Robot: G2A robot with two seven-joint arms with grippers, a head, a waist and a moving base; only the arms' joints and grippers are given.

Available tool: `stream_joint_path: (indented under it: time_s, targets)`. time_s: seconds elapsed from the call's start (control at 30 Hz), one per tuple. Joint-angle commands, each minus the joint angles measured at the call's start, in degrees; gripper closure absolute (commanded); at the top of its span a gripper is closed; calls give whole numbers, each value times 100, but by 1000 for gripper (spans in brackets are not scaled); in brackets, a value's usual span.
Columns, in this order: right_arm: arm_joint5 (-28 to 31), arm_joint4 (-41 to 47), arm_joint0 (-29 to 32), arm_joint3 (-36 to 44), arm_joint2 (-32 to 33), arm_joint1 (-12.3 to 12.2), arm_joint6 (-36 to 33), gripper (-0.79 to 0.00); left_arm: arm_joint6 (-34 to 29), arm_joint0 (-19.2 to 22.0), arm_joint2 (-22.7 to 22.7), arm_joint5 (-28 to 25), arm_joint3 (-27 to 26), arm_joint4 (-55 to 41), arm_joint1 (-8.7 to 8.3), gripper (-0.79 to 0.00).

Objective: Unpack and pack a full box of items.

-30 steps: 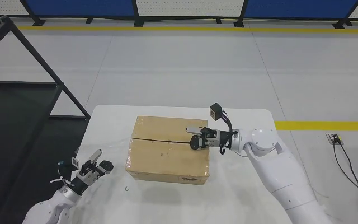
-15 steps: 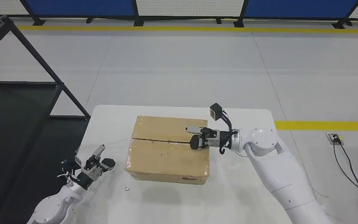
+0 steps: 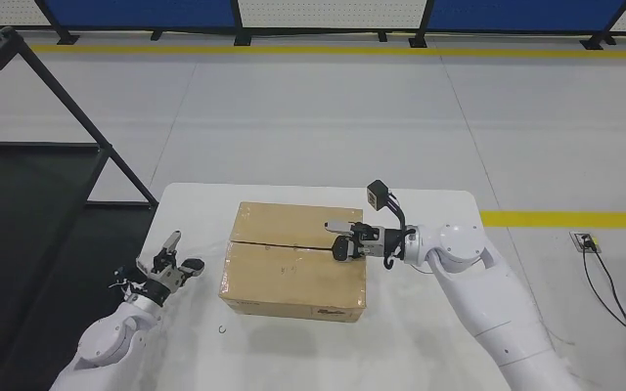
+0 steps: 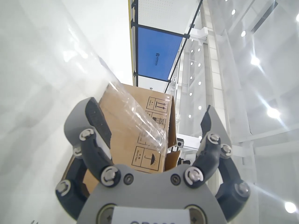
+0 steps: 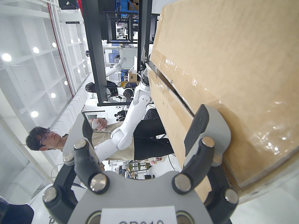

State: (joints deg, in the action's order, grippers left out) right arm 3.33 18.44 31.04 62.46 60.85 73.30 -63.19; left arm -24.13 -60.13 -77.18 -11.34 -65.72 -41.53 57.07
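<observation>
1. The jaws of the right gripper [image 3: 337,240] stand wide apart and hold nothing. One finger lies close along the box top beside the seam (I cannot tell if it touches), and the other hangs free in the air.
2. The jaws of the left gripper [image 3: 182,252] are also spread and hold nothing. It sits low over the table's [image 3: 421,323] left part, clear of the box, with its fingers aimed at the box's left end.
3. There is one cardboard box [image 3: 293,264], standing flat on its base in the middle of the table.
4. Its long axis runs left to right in the top view, turned slightly so that the right end sits a little nearer the robot.
5. Two top flaps lie down flat and meet in one seam [image 3: 284,246] along that long axis (the right wrist view shows a dark slit there).
6. Clear shiny tape lies along both sides of the open seam and wraps over the box's ends.
7. The right gripper hangs over the seam's right end, pointing along it toward the left.
</observation>
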Motion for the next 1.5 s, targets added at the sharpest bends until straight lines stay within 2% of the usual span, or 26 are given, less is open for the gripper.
stream_joint_path:
  time_s: [0.0, 0.33, 0.47, 0.8, 1.1, 1.47]
  targets:
    - [0, 0, 0, 0, 0, 0, 0, -785, 43, 97, 69, -42, 109, -20, 40, -785]
    - [0, 0, 0, 0, 0, 0, 0, -785, 315, 458, 110, -209, 652, -503, 219, -785]
    - [0, 0, 0, 0, 0, 0, 0, -785, 377, 520, 23, -526, 830, -712, 274, -785]
    - [0, 0, 0, 0, 0, 0, 0, -785, 242, 504, -397, -1091, 813, -985, 308, -785]
    - [0, 0, 0, 0, 0, 0, 0, -785, 263, 219, -780, -1585, 240, -877, 305, -785]
    - [0, 0, 0, 0, 0, 0, 0, -785, 405, -412, -1401, -1793, -1110, -654, 272, -785]
